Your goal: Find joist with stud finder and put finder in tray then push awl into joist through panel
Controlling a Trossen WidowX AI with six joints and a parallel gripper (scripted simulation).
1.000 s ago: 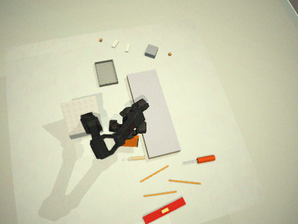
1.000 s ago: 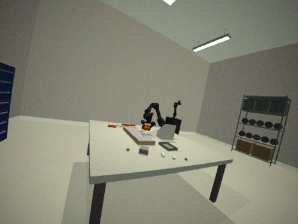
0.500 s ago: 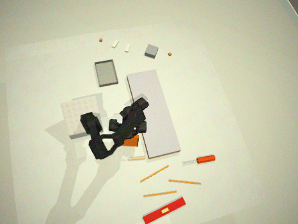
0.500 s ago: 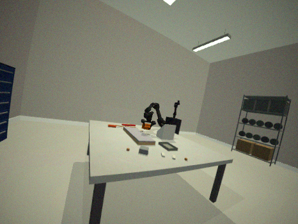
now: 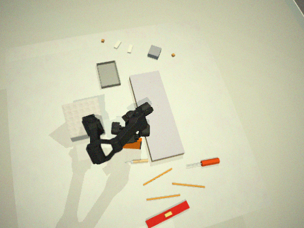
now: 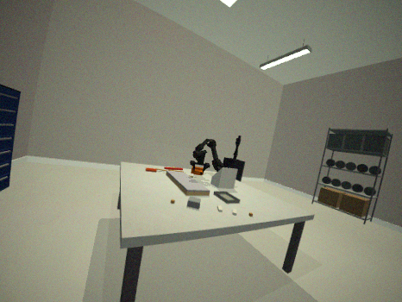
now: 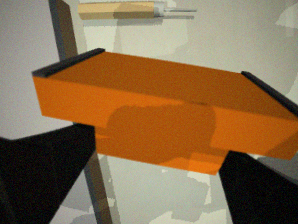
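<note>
My gripper [image 5: 132, 139] [image 6: 198, 166] [image 7: 160, 133] is shut on the orange stud finder [image 5: 133, 144] [image 6: 197, 170] [image 7: 165, 95], which has dark strips at both ends. It holds it above the table, beside the long side of the panel. The pale floor panel [image 5: 161, 117] [image 6: 185, 182] [image 7: 20, 45] lies flat, partly under the arm in the top view. The awl [image 5: 140, 161] [image 7: 117, 10], with a light wooden handle and thin metal tip, lies near the panel's front corner. The grey tray [image 5: 108, 74] [image 6: 227, 197] is empty. The joist is hidden.
A pale bumpy block [image 5: 76, 114] [image 6: 224, 179] stands left of the panel. A red-handled tool [image 5: 210, 161], three thin orange sticks and a red level [image 5: 177, 208] lie toward the front. A grey block [image 5: 154, 51] [image 6: 194, 203] and several small pieces lie at the far end.
</note>
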